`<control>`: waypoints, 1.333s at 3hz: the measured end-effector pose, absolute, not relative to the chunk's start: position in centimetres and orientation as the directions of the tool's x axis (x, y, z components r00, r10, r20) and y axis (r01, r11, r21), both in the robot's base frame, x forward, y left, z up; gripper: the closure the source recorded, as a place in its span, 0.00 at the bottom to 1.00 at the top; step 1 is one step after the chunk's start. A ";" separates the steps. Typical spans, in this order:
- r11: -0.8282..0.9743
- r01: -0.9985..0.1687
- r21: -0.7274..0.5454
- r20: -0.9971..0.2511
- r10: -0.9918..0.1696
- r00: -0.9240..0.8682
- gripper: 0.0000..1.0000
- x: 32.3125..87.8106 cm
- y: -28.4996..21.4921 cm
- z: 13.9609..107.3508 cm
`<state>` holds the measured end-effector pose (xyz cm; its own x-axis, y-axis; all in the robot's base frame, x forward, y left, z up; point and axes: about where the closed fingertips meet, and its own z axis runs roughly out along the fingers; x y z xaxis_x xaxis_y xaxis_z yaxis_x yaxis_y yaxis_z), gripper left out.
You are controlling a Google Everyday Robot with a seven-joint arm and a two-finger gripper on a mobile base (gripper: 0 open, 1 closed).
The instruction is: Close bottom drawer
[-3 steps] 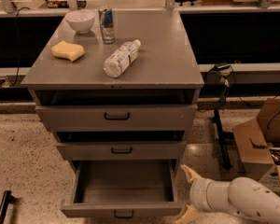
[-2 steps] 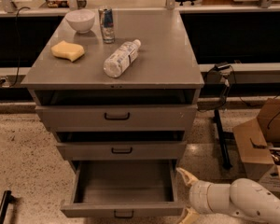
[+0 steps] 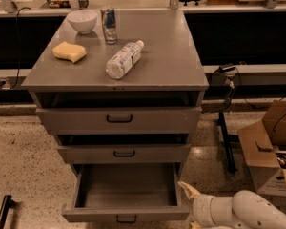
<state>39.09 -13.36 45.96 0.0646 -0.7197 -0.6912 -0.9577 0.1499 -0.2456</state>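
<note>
Grey metal bench (image 3: 167, 56) has its bottom drawer (image 3: 100, 214), the lowest of the three fronts, standing pulled well out, so the closing push is not yet done. At the bench's lower right, just beside the drawer's right front corner, waits the claw (image 3: 194, 205), and it is fully open. The next move, I judge, calls for a square, steady push on that front toward the bench, so the drawer runs in without skewing.
</note>
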 end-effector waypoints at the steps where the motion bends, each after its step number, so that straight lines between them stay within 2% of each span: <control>1: 0.100 -0.972 -0.211 -0.724 -0.684 0.087 0.00 36.6 -12.0 39.4; 4: 0.099 -0.975 -0.200 -0.755 -0.650 0.089 0.00 36.3 -9.1 33.9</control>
<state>36.32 -9.13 33.85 0.0886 -0.6496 -0.7551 -0.9748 0.0992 -0.1998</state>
